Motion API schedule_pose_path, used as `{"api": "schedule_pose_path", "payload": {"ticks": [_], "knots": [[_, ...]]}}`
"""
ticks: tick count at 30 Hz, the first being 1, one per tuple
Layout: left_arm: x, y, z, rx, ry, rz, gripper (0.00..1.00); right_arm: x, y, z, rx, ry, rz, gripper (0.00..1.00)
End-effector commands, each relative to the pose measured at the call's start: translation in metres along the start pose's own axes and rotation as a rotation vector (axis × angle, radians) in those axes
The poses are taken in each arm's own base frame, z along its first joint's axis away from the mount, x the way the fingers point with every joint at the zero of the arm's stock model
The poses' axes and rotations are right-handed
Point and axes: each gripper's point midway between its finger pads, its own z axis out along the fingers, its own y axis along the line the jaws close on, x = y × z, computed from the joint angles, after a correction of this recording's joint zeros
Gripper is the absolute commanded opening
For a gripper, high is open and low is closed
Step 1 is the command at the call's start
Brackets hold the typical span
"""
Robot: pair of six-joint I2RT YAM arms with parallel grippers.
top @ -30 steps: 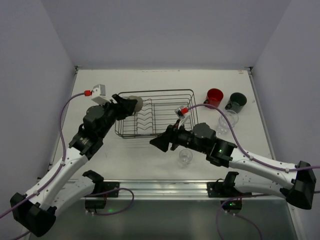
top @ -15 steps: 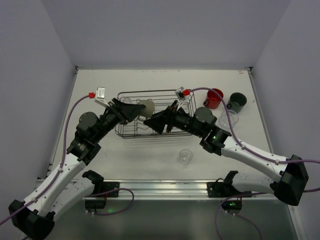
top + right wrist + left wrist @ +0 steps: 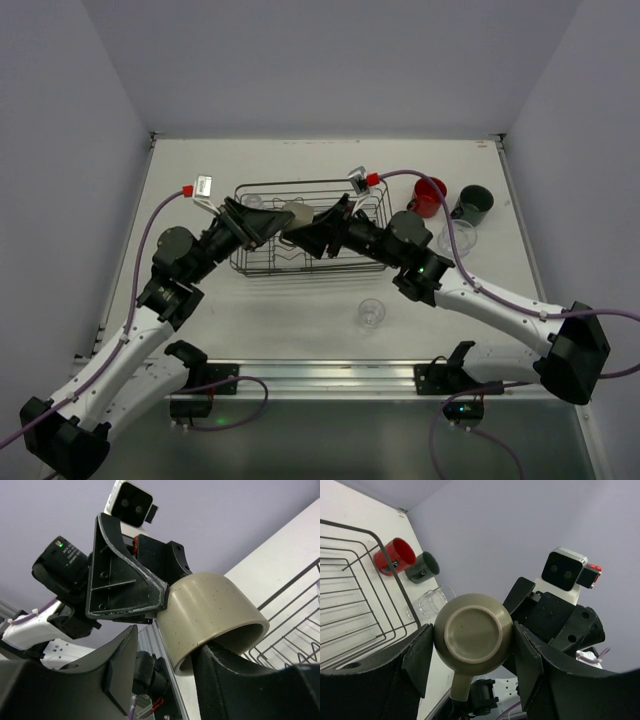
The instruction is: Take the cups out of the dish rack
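I am clamping the olive-tan cup (image 3: 210,610) in the left gripper (image 3: 472,635), mouth facing 4 o'clock toward the right gripper (image 3: 172,647), jaws parted.

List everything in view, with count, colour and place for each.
dish rack: one, black wire, middle of the table.
olive-tan cup: one, olive-tan, in the air over the rack, between the two arms.
red mug: one, red, on the table right of the rack.
dark mug: one, dark grey-green, beside the red mug.
clear glasses: three, clear, one in the rack's back left corner and two on the table; one in front of the mugs, the other nearer the arms' bases.
table: one, white.
left gripper: one, black, fingers shut on the cup's sides.
right gripper: one, black, fingers open astride the cup's rim.
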Motion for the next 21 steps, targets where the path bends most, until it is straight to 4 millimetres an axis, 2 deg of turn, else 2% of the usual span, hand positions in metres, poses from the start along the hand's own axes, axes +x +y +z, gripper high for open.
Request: {"api": "schedule_pose_path", "payload": {"ticks": [1, 3, 5, 6, 8, 9, 10, 12, 13, 16, 17, 19, 20, 21], "knots": [[0.007, -0.012, -0.003, 0.067, 0.036, -0.04, 0.23, -0.029, 0.023, 0.006, -0.102, -0.113, -0.039, 0.51], [0.007, -0.011, -0.004, 0.072, 0.03, -0.045, 0.22, -0.028, 0.02, 0.007, -0.094, -0.113, -0.037, 0.51], [0.008, -0.01, -0.004, 0.071, 0.032, -0.043, 0.22, -0.029, 0.018, 0.006, -0.089, -0.125, -0.037, 0.32], [0.007, -0.011, -0.004, 0.071, 0.03, -0.029, 0.26, -0.029, 0.018, 0.004, -0.087, -0.131, -0.036, 0.14], [0.007, -0.005, -0.004, 0.038, 0.03, -0.015, 0.35, -0.028, 0.017, -0.003, -0.074, -0.143, -0.026, 0.02], [0.003, -0.008, -0.004, 0.035, 0.021, 0.017, 0.51, -0.027, 0.015, -0.006, -0.068, -0.145, -0.025, 0.0], [-0.002, -0.007, -0.003, 0.019, -0.001, 0.031, 0.6, -0.018, 0.009, -0.011, -0.053, -0.13, -0.018, 0.0], [-0.007, -0.001, -0.005, -0.026, -0.021, 0.08, 0.8, -0.014, 0.009, -0.023, -0.04, -0.122, -0.02, 0.0], [-0.014, -0.002, -0.005, -0.044, -0.049, 0.1, 0.83, -0.001, -0.003, -0.029, 0.011, -0.078, -0.013, 0.0], [-0.029, 0.002, -0.007, -0.097, -0.1, 0.201, 0.94, 0.002, -0.011, -0.048, 0.105, -0.045, -0.04, 0.0], [-0.033, 0.003, -0.009, -0.136, -0.101, 0.233, 0.96, 0.022, -0.03, -0.061, 0.211, 0.047, -0.024, 0.0], [-0.041, 0.013, -0.014, -0.218, -0.108, 0.334, 0.98, 0.021, -0.052, -0.086, 0.385, 0.061, -0.05, 0.0], [-0.044, 0.015, -0.019, -0.256, -0.095, 0.37, 0.99, 0.047, -0.078, -0.113, 0.531, 0.168, -0.041, 0.0], [-0.046, 0.02, -0.022, -0.285, -0.077, 0.45, 1.0, 0.047, -0.098, -0.133, 0.658, 0.166, -0.058, 0.0]]}}
